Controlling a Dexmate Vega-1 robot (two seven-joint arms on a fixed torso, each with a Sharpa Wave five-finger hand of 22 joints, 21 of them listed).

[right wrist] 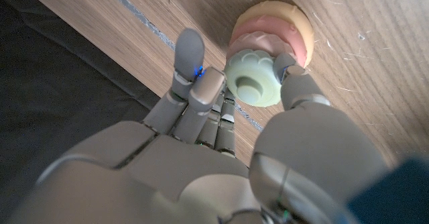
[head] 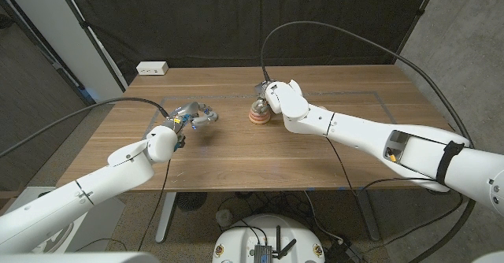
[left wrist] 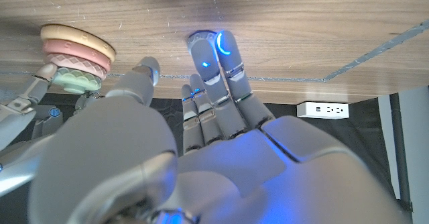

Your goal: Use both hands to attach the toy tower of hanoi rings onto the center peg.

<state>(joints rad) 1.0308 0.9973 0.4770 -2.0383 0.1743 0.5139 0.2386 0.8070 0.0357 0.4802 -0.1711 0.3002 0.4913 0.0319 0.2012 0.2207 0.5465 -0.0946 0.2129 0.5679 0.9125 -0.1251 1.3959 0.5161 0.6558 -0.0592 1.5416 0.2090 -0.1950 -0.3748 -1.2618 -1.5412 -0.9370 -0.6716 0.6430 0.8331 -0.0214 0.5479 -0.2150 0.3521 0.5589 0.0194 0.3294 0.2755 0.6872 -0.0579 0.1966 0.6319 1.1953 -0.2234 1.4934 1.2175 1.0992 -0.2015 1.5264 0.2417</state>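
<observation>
**Green ring at the top of the stack, right hand on it**

The ring stack [head: 257, 113] stands on the table [head: 315, 157] past the middle, a yellow ring at the base, pink rings above it, and a pale green scalloped ring [right wrist: 253, 80] topmost. The right hand [head: 277, 98] is directly over the stack; its thumb and a finger pinch the green ring by its rim, the other fingers [right wrist: 188, 56] extended beside it. The left hand [head: 191, 116] hangs well to the left of the stack, holding nothing, fingers [left wrist: 224, 49] partly curled and close together with tips above the table.

The rings look like light, rigid, smooth plastic or wood. The scalloped rim probably offers the surest purchase; a level hold should keep the bore from binding on the peg.
</observation>
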